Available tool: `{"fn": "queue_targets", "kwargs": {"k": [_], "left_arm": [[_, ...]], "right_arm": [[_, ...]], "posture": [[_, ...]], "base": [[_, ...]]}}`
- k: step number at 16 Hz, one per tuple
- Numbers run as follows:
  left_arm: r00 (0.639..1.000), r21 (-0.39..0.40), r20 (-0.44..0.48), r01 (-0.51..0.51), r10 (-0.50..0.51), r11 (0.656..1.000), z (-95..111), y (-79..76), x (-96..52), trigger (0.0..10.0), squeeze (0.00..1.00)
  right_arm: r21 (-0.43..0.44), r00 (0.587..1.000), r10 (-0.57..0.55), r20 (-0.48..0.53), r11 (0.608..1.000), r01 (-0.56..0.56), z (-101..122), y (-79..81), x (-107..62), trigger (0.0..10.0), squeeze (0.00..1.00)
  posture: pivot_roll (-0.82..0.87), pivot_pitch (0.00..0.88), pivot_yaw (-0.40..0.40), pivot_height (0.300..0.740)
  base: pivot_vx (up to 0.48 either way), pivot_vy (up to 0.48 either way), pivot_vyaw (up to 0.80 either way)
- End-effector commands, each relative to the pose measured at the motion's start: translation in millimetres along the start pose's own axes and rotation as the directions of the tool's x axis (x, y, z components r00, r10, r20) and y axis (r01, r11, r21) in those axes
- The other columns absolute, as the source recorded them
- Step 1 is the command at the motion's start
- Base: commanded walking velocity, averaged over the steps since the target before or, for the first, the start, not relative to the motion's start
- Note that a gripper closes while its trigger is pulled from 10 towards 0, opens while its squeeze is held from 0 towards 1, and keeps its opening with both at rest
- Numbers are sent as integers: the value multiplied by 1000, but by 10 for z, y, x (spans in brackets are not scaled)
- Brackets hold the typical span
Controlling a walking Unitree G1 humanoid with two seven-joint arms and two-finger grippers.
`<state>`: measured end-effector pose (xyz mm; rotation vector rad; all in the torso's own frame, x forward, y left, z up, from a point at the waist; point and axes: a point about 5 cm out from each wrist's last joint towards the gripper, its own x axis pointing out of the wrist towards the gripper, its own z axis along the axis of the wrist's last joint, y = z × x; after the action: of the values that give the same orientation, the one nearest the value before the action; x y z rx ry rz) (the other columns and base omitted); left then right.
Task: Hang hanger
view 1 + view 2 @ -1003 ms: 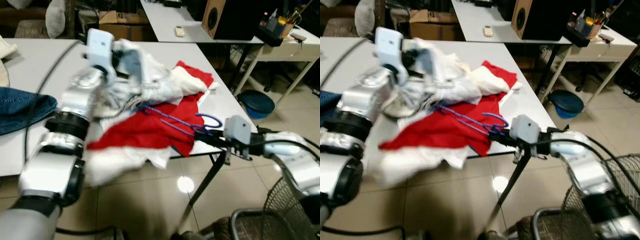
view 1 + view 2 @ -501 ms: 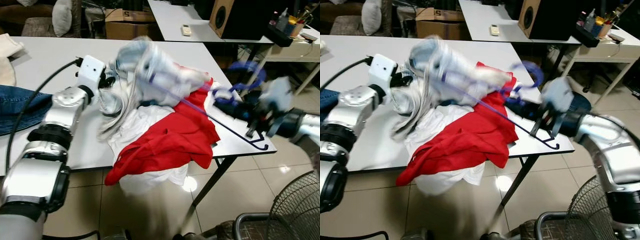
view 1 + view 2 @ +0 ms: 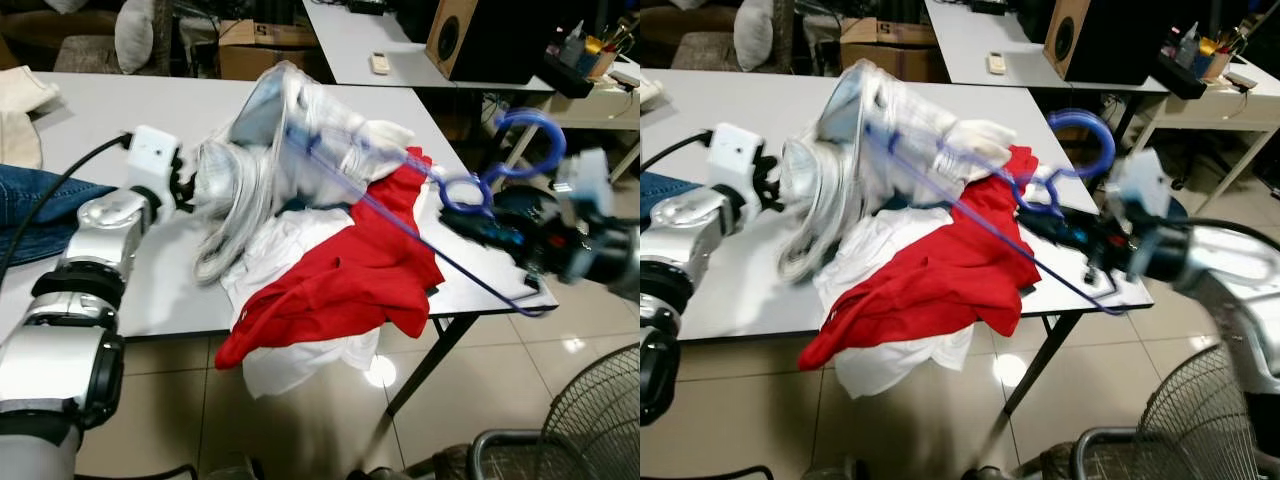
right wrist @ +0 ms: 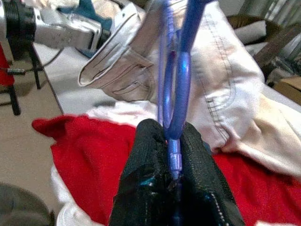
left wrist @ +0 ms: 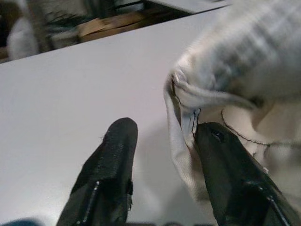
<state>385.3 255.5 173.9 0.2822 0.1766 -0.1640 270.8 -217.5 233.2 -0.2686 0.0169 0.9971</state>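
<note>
A blue hanger (image 3: 522, 115) is tilted above the table, its neck (image 4: 181, 80) pinched in my right gripper (image 3: 490, 232), which is shut on it off the table's right edge. A pale denim garment (image 3: 300, 130) is draped over the hanger's far end and lifted off the pile. To its left, my left gripper (image 3: 185, 185) is open. In the left wrist view the garment's hem (image 5: 188, 103) hangs against one finger (image 5: 225, 160), with nothing clamped between the two fingers.
Red cloth (image 3: 350, 280) and white cloth (image 3: 290, 360) spill over the front edge of the white table (image 3: 100, 110). Blue jeans (image 3: 40, 200) lie at the left. A wire fan (image 3: 590, 420) stands at the lower right, with a second table and speaker (image 3: 460, 35) behind.
The right gripper lifted the hanger off the red cloth, straight up, raising the pale garment with it. The left gripper drew back left of the garment.
</note>
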Motion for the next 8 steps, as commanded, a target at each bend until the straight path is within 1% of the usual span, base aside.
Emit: {"fn": "queue_targets", "kwargs": {"k": [1, 2, 3, 4, 5, 6, 7, 8], "left_arm": [[999, 9, 37, -29, 28, 1000, 140, 20, 29, 10000, 1000], [998, 10, 59, -37, 36, 999, 202, 38, 32, 10000, 1000], [994, 11, 108, -22, 20, 1000, 331, 57, 33, 10000, 1000], [985, 1, 172, 33, -33, 999, 468, 57, 23, 10000, 1000], [967, -1, 240, 83, -80, 997, 640, 92, -11, 10000, 1000], [962, -3, 255, 97, -93, 995, 680, 99, -21, 10000, 1000], [959, 1, 263, 107, -104, 994, 708, 105, -29, 10000, 1000], [943, 35, 296, 145, -149, 989, 789, 93, -53, 10000, 1000]], "right_arm": [[-65, 987, -157, -37, 986, 155, 59, -194, -86, 10000, 0], [-138, 963, -248, -107, 963, 232, 22, -299, -112, 10000, 0], [-213, 936, -308, -169, 939, 270, -2, -386, -151, 10000, 0], [-216, 940, -297, -165, 941, 260, 16, -389, -154, 10000, 0], [-162, 971, -200, -132, 971, 178, 64, -308, -119, 10000, 0], [-154, 978, -169, -123, 977, 150, 74, -285, -108, 10000, 0], [-154, 980, -161, -113, 978, 143, 83, -285, -95, 10000, 0], [-127, 979, -196, -58, 974, 188, 123, -356, -50, 10000, 0]], "posture": [[-105, 0, -48, 740], [-105, 0, -48, 740], [-111, 0, -42, 740], [-112, 0, -38, 740], [-109, 0, -40, 740], [-107, 0, -42, 740], [-107, 0, -42, 740], [-104, 0, -46, 740]], "base": [[0, 0, 0], [0, 0, 0], [0, 0, 0], [0, 0, 0], [0, 0, 0], [0, 0, 0], [0, 0, 0], [0, 0, 0]]}}
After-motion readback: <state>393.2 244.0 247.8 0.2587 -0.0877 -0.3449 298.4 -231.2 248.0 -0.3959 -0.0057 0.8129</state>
